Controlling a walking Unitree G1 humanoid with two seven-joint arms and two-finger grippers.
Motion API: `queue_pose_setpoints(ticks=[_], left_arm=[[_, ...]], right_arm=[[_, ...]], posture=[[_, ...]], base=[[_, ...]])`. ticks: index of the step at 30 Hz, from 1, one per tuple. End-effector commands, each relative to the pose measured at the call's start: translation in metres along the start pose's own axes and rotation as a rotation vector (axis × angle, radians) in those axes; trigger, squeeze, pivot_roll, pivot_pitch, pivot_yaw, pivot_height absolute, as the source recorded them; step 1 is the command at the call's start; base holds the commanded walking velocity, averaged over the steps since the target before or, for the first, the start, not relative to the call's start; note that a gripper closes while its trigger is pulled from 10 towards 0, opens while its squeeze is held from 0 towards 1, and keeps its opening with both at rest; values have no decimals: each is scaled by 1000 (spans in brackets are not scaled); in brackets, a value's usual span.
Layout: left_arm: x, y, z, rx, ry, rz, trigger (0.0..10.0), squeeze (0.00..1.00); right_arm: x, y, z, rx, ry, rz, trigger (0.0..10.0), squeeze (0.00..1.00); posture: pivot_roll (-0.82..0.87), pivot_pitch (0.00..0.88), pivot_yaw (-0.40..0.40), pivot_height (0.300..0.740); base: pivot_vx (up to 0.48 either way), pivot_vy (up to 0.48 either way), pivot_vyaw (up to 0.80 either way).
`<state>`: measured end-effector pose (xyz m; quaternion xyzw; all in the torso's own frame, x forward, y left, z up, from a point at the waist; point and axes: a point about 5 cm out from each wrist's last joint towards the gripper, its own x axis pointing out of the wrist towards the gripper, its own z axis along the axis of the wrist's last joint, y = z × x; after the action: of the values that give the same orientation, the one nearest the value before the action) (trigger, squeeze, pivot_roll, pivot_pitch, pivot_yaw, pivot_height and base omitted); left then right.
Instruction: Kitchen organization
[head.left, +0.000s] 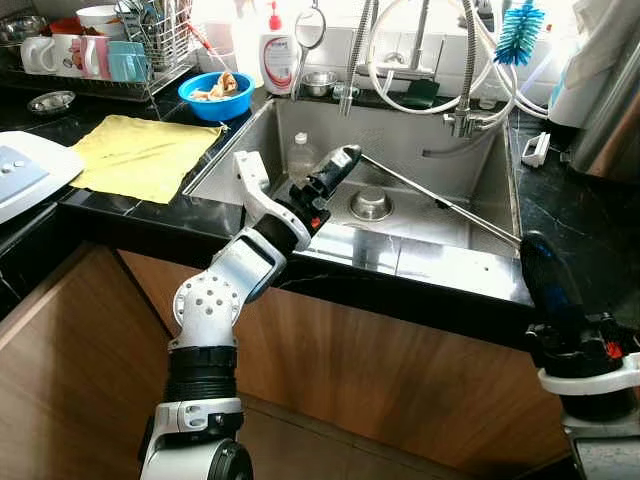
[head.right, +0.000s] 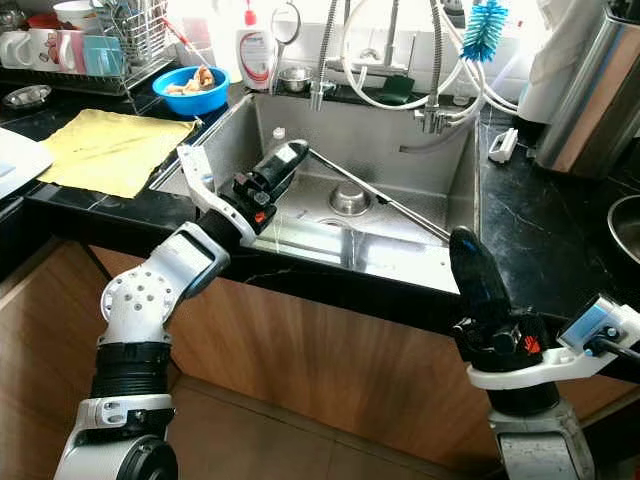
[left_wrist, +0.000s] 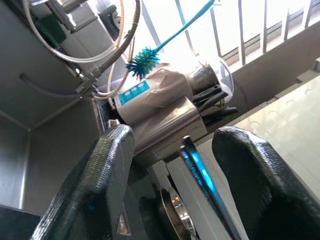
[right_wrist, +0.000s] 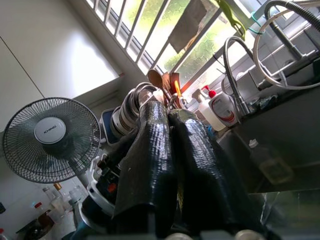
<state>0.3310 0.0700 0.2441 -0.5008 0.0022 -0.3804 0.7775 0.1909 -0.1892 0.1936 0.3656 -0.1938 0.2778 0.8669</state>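
My left gripper reaches over the steel sink, its fingers open with a long thin metal rod between them. Just behind it a clear plastic bottle stands against the sink's left wall. The rod is held slanted over the basin past the drain. My right gripper points upward at the counter's front edge, right of the sink, shut on the end of the rod; the right wrist view shows its fingers pressed together.
A yellow cloth lies on the black counter to the left, with a blue bowl and a dish rack of mugs behind it. A soap bottle, faucet hoses and a blue brush line the back. A steel vessel stands right.
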Motion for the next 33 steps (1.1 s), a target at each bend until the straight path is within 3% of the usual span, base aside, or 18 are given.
queue_pose_setpoints(ticks=[1, 16, 17, 19, 21, 22, 24, 33], left_arm=[[3, -8, -3, -45, -2, -40, 10000, 0], [1, -16, -12, -86, 66, -87, 10000, 0], [0, -16, -12, -87, 68, -89, 9608, 0], [0, -16, -12, -89, 69, -90, 6000, 0], [0, -16, -11, -90, 67, -84, 3255, 0], [0, -16, -11, -93, 68, -86, 549, 0], [-1, -17, -12, -102, 72, -95, 0, 0], [-3, -19, -13, -115, 89, -115, 0, 0]], right_arm=[[0, 4, -1, 9, 1, 25, 10000, 0], [0, 5, -5, 11, 16, 39, 10000, 0], [0, 5, -5, 9, 20, 41, 10000, 0], [0, 5, -6, 9, 24, 44, 10000, 0], [0, 5, -7, 7, 29, 43, 10000, 0], [0, 5, -8, 7, 31, 43, 10000, 0], [0, 4, -8, -1, 38, 42, 10000, 0], [-1, 3, -9, -12, 48, 44, 10000, 0]], posture=[[-5, 47, 18, 740], [-1, 47, 21, 740], [0, 47, 20, 740], [0, 47, 20, 740], [1, 49, 20, 740], [2, 49, 20, 740], [2, 48, 21, 740], [2, 49, 20, 740]], base=[[0, 0, 0], [0, 0, 0], [0, 0, 0], [0, 0, 0], [0, 0, 0], [0, 0, 0], [0, 0, 0], [0, 0, 0]])
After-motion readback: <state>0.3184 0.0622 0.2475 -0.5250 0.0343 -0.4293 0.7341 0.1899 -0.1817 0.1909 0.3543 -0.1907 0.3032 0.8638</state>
